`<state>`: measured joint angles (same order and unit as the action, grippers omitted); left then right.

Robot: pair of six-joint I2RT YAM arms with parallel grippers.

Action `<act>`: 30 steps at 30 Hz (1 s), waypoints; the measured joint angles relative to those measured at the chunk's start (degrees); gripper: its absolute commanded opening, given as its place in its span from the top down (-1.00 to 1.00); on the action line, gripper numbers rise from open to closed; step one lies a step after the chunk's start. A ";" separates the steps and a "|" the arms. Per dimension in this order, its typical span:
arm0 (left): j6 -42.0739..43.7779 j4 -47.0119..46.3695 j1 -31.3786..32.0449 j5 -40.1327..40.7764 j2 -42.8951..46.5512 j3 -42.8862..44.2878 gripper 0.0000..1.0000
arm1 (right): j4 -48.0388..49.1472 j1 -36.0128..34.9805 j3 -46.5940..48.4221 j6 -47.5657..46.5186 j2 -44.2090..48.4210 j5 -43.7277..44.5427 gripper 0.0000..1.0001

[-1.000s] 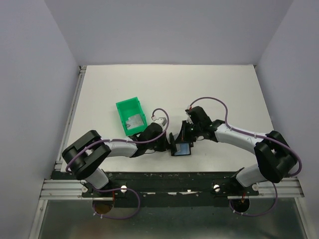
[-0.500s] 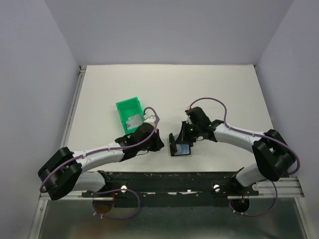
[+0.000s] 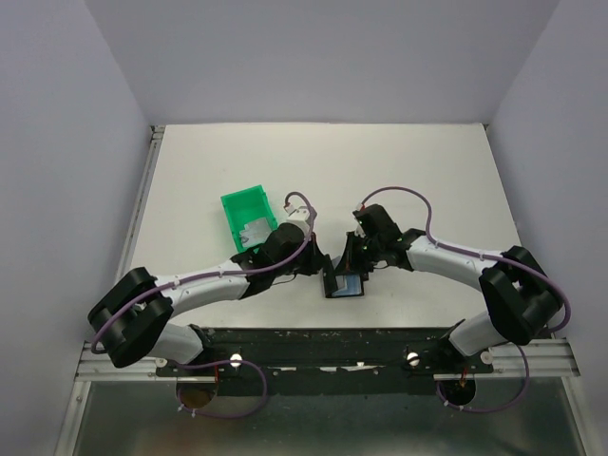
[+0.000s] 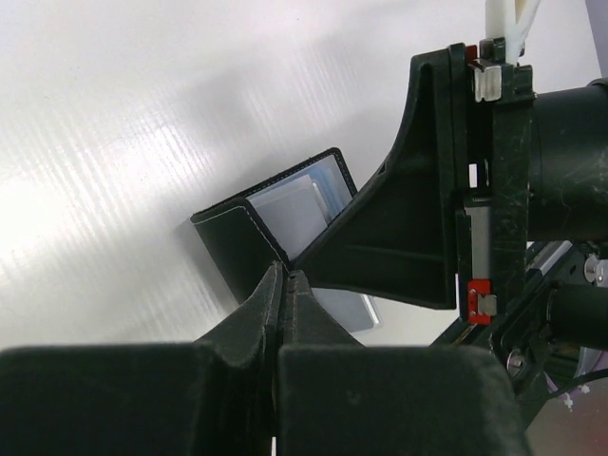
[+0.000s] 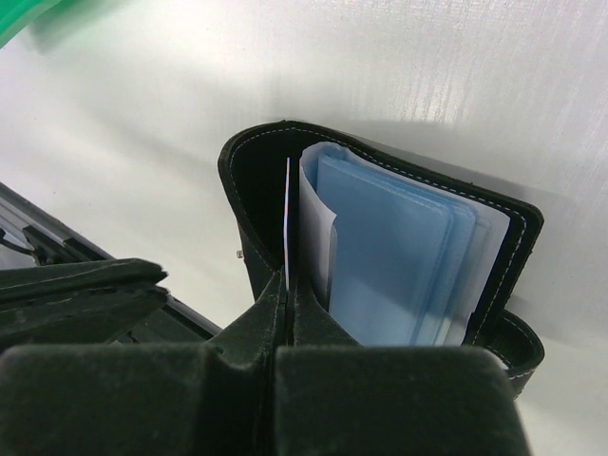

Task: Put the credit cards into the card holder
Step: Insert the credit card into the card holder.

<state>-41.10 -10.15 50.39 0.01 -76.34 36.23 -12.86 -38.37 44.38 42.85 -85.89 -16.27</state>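
Note:
The black card holder stands open near the table's front edge, its clear blue sleeves fanned out. My right gripper is shut on a thin white credit card, seen edge-on. The card stands inside the holder, between the black cover and the sleeves. My left gripper is shut, its tips just short of the stitched edge of the holder's cover, on the left. I see nothing between its fingers. Another silvery credit card lies in the green bin.
The green bin sits left of the holder, close behind my left forearm. The two grippers almost meet over the holder; the right one fills the left wrist view. The table's front rail runs just below.
My left gripper drew back to the left half a second ago and has come back towards the holder's cover. The right gripper and its card have hardly moved.

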 measured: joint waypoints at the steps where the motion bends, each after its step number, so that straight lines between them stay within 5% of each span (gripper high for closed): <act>1: 0.17 -0.44 0.00 -0.22 -1.03 0.35 1.00 | 0.00 0.00 0.00 -0.02 0.00 -0.02 0.99; 19: 0.94 -4.37 0.02 -3.72 -12.22 4.04 1.00 | 0.85 0.00 -0.57 0.00 -0.22 0.13 0.99; 30: 0.79 -1.86 0.11 -1.97 -8.96 0.24 1.00 | 1.33 -0.17 -2.25 0.00 0.28 0.15 0.99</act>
<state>-40.32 -12.01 50.50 -1.96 -85.30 36.47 -11.53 -38.54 42.13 42.85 -85.60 -16.12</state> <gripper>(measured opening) 0.023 0.013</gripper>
